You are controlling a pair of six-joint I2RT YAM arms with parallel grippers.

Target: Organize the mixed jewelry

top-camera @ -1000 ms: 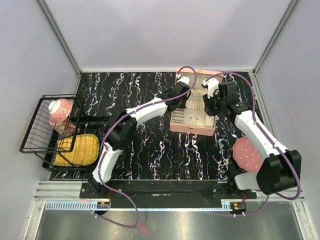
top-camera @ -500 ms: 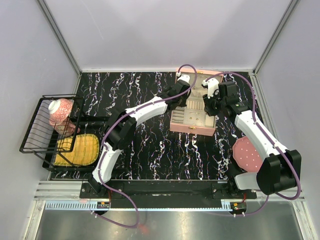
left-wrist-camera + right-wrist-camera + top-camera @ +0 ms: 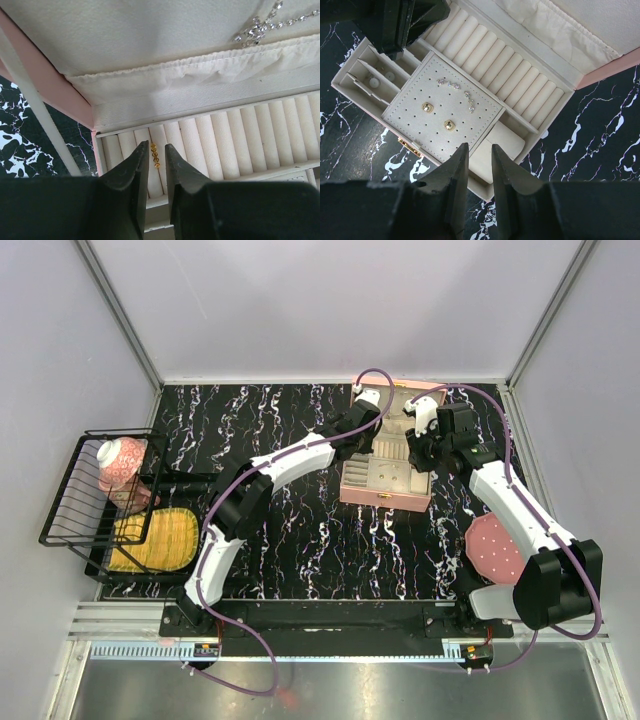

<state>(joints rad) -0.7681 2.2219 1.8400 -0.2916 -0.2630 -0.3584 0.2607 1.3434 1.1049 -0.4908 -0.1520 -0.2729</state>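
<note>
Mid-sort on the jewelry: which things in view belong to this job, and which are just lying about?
Job: small gold ring in the ring rolls; thin silver chain on the lid lining; open pink square jewelry box.
Lying about: round pink dotted disc; black wire rack; pink patterned bowl; yellow woven mat.

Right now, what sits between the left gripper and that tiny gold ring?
Nothing; the left wrist view shows the gold ring directly beyond the left gripper, unobstructed.
</note>
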